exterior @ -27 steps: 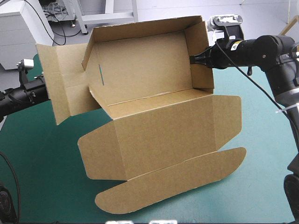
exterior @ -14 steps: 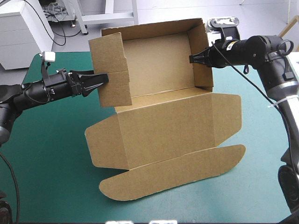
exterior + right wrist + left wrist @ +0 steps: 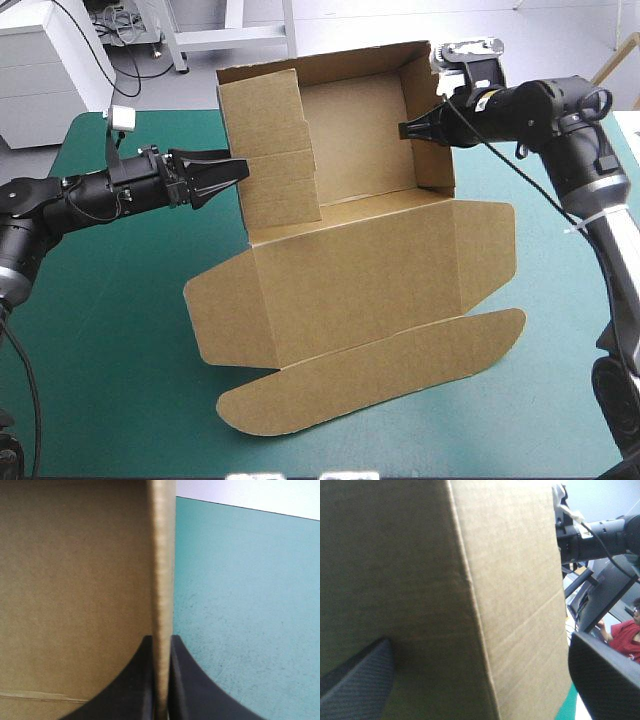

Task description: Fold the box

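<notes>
On the teal-green cover (image 3: 100, 350), box (image 3: 350, 290): upright walls, flat lid.

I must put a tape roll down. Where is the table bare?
Free: the teal-green cover left of the box, nearer than the left gripper; also the near right corner. Crowded: the middle, where the right gripper clamps the box wall.

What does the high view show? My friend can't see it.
A brown box stands half folded on the teal-green table, walls raised, lid spread open. The right claw pinches its right wall; the open left claw touches its left flap.
</notes>
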`<state>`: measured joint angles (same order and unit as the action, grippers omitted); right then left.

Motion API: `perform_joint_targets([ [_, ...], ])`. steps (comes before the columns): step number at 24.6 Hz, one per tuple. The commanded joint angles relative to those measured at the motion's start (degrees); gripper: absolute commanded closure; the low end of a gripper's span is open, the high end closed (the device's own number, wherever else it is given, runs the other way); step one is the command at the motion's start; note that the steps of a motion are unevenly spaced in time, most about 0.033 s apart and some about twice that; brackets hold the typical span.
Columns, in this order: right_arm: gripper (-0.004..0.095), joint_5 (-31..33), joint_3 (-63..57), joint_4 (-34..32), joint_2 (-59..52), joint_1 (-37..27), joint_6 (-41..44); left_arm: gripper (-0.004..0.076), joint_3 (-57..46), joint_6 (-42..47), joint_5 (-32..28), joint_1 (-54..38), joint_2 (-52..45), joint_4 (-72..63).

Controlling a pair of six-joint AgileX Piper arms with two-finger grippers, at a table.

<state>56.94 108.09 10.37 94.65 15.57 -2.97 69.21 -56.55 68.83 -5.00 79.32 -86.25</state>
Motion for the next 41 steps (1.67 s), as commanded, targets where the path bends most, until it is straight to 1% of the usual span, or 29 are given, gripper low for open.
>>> perform_joint_targets([
  [1,0.0912,-4.5,1.7,-6.9,-2.4,5.1,6.3,0.0063,2.3,5.8,-1.7,1.7,-2.4,3.1],
  [2,0.0912,-4.8,1.7,-12.1,-2.4,7.4,9.3,0.0063,2.9,10.6,-7.1,3.6,-3.1,9.9],
  [3,0.0912,-4.9,1.7,-15.0,-2.4,8.8,11.2,0.0063,3.4,13.9,-10.2,5.0,-3.7,14.2],
  [4,0.0912,-5.0,1.7,-18.2,-2.4,10.5,13.2,0.0063,4.3,21.2,-16.3,8.3,-4.9,23.4],
  [5,0.0912,-5.1,1.7,-19.2,-2.4,11.2,13.6,0.0063,4.6,24.6,-19.0,9.7,-5.4,28.3],
  [6,0.0912,-5.2,1.7,-19.7,-2.4,12.0,14.3,0.0063,4.9,33.2,-23.9,13.3,-6.3,37.4],
  [7,0.0912,-5.2,1.7,-19.7,-2.4,12.2,14.3,0.0063,5.0,36.4,-25.5,14.5,-6.4,40.9],
  [8,0.0912,-5.2,1.7,-19.7,-2.4,12.2,14.5,0.0063,5.2,43.7,-28.5,17.2,-6.4,48.3],
  [9,0.0912,-5.2,1.7,-19.7,-2.4,12.2,14.5,0.0063,5.2,46.1,-29.7,18.1,-6.4,50.6],
  [11,0.0912,-5.0,1.7,-19.7,-2.4,12.2,14.5,0.0063,5.2,53.2,-34.0,21.0,-6.3,58.1],
  [13,0.0912,-4.6,1.7,-19.9,-2.4,12.2,14.5,0.0063,5.2,57.6,-36.4,21.6,-5.9,61.6],
  [15,0.0912,-4.6,1.7,-19.9,-2.4,12.2,14.5,0.0063,5.2,59.6,-37.6,21.6,-5.2,63.1],
  [17,0.0912,-4.2,1.7,-19.9,-2.4,12.2,14.9,0.0063,5.2,60.4,-39.2,21.6,-4.6,64.0],
  [21,0.0912,-4.1,1.7,-19.9,-2.4,12.2,15.1,0.0064,5.2,61.0,-39.9,21.6,-4.0,64.7],
  [23,0.0912,-4.3,1.7,-19.9,-2.4,12.2,15.1,0.0076,5.2,61.0,-39.9,21.6,-3.6,64.8],
  [26,0.0912,-4.4,1.7,-19.9,-2.4,12.2,15.1,0.012,5.2,61.0,-39.9,21.6,-2.8,64.1],
  [28,0.0912,-4.4,1.7,-19.9,-2.4,12.2,15.1,0.0176,5.2,61.0,-39.9,21.6,-2.4,63.5],
  [29,0.0912,-4.4,1.7,-19.9,-2.4,12.2,15.1,0.0219,5.2,61.0,-39.9,21.6,-2.4,63.5],
  [30,0.0912,-4.4,1.7,-19.9,-2.4,12.2,15.1,0.0279,5.2,61.0,-39.9,21.6,-2.4,63.5],
  [32,0.0912,-4.4,1.7,-19.9,-2.4,12.2,15.3,0.0437,5.2,61.0,-40.0,21.6,-2.4,63.6],
  [34,0.0912,-4.4,1.7,-19.9,-2.4,12.2,15.3,0.0661,5.2,61.0,-40.2,21.6,-2.4,63.7],
  [35,0.0912,-4.3,1.7,-19.9,-2.4,12.2,15.3,0.0734,5.2,60.7,-40.2,21.6,-2.4,63.8],
  [38,0.0912,-4.0,1.7,-19.9,-2.4,12.2,15.1,0.0734,5.2,60.6,-39.8,21.6,-2.4,63.8],
  [41,0.0912,-1.6,1.7,-19.9,-2.4,12.2,17.0,0.0734,5.6,60.6,-38.0,21.6,-2.2,64.9],
])
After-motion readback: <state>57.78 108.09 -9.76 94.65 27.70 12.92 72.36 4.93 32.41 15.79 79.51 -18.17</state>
